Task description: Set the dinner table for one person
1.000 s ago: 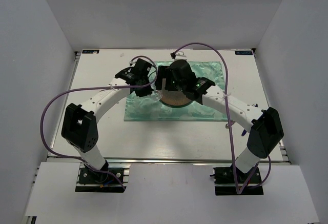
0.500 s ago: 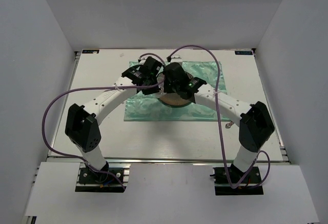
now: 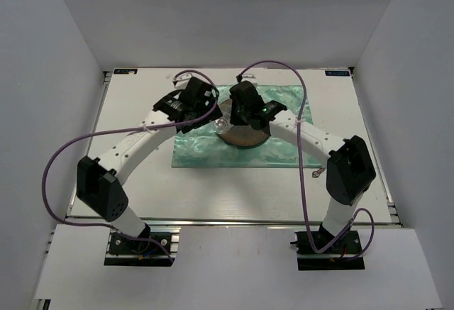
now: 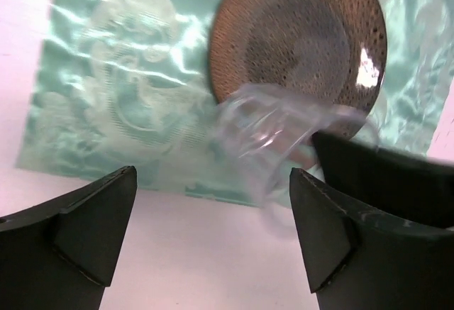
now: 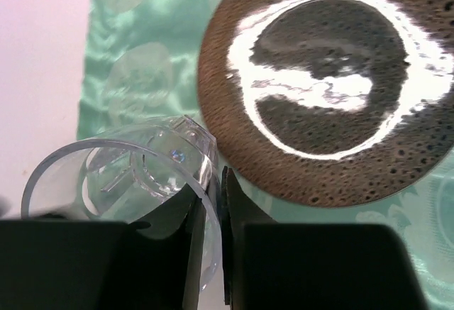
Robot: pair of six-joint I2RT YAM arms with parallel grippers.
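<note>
One clear cup (image 5: 120, 175) beside the brown plate (image 5: 326, 90).
The right gripper (image 5: 218, 182) pinches its wall; the left gripper (image 4: 213, 176) stands wide open near it.

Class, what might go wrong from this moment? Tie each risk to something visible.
The right hand pinches only the thin wall of the tilted clear cup, so it may slip or twist. The cup hangs close to the brown plate; lowered carelessly, it might catch the rim. The open left hand is near and might bump the cup.
</note>
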